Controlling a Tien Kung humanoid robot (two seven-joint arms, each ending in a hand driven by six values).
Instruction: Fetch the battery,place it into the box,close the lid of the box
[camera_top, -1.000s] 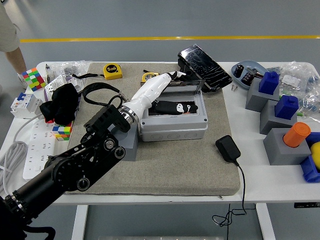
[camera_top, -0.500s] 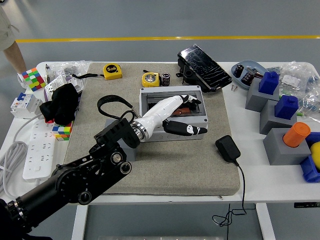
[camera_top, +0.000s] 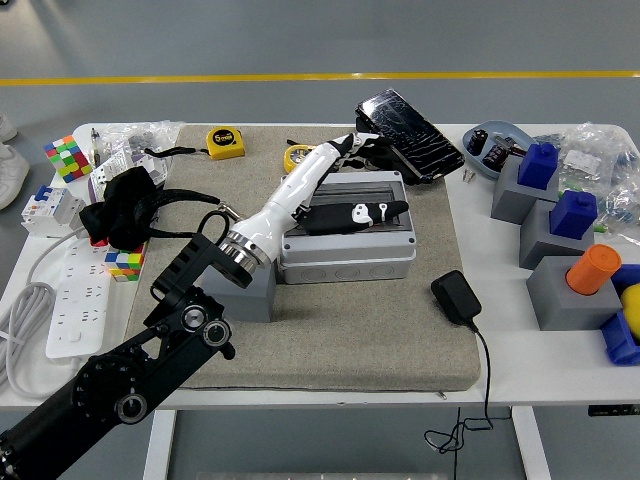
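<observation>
The grey box (camera_top: 345, 250) stands mid-mat with a black wrapped object behind it. My left hand (camera_top: 362, 175) reaches from the lower left over the box. Its white fingers (camera_top: 352, 146) stretch towards the wrapped object. A black finger (camera_top: 355, 214) lies spread over the box's top. The hand holds nothing that I can see. A battery that stood beside the small yellow tape measure (camera_top: 297, 155) is hidden behind the hand. Several batteries lie in a blue-grey bowl (camera_top: 478, 133) at the back right. The right arm is out of view.
A yellow tape measure (camera_top: 225, 142), black cloth (camera_top: 125, 205), two colour cubes (camera_top: 62, 157) and a power strip (camera_top: 70, 305) lie left. A black adapter (camera_top: 455, 297) lies right of the box. Grey blocks with blue pegs (camera_top: 540, 165) and an orange cylinder (camera_top: 595, 268) stand right.
My left hand has swung from the box's front edge back up towards the black wrapped object. The battery beside the small tape measure is now covered. The person at top left has stepped away.
</observation>
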